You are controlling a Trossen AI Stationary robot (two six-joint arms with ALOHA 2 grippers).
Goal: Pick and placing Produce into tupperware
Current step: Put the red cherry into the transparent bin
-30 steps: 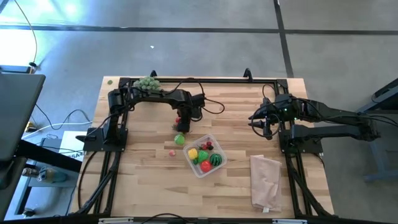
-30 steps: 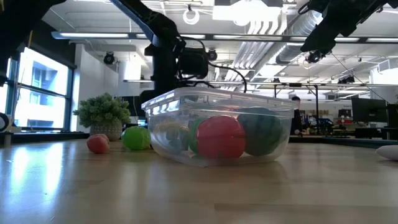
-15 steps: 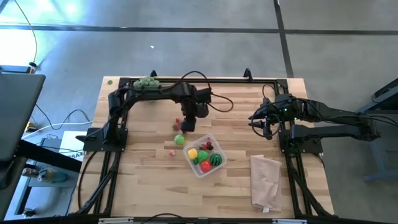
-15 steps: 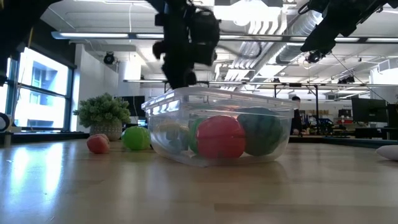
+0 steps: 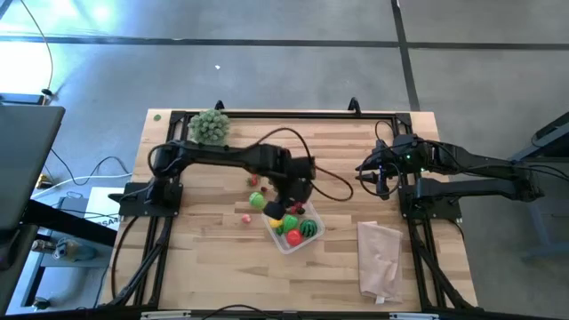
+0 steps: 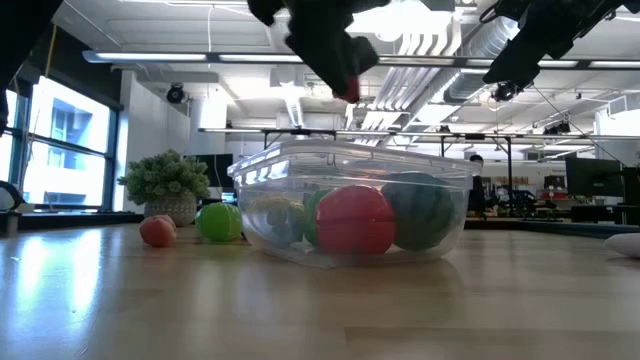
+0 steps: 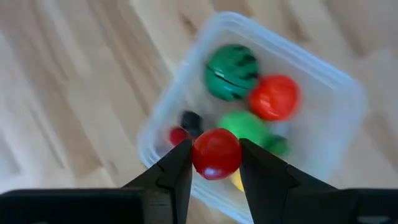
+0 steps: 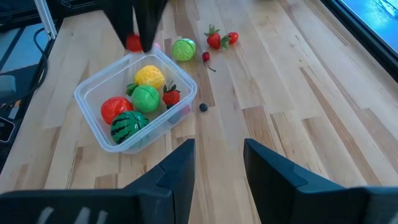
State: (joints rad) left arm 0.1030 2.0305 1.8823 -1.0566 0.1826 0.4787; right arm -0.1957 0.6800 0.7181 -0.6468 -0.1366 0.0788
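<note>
Tupperware at frame centre holds several produce pieces; left gripper clamps a red ball above it; apparently six remain outside. Right gripper waits empty, jaws apart.

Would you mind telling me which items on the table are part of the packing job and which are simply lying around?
Part of the job:
- tupperware, already holding several toy fruits
- red fruit held in the left gripper above the tupperware
- green ball and small red pieces on the wood

Lying about:
- bushy ball
- pinkish bag
- right gripper, idle at the table's right
</note>
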